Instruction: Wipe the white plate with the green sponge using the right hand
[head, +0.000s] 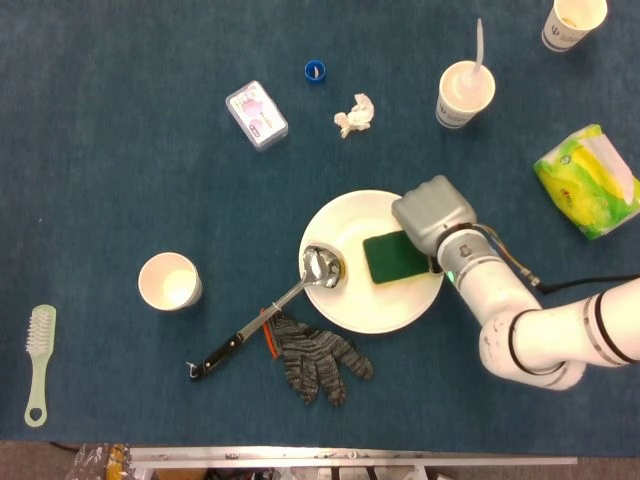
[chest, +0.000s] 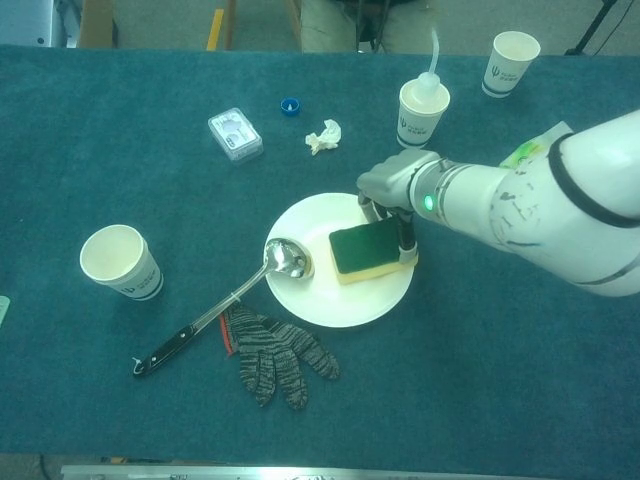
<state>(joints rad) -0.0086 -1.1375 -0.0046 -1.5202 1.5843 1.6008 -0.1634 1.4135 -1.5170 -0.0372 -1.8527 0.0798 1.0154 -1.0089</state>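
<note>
Green sponge (chest: 364, 250) — rectangular, yellow-backed — on round white plate (chest: 330, 300).
</note>
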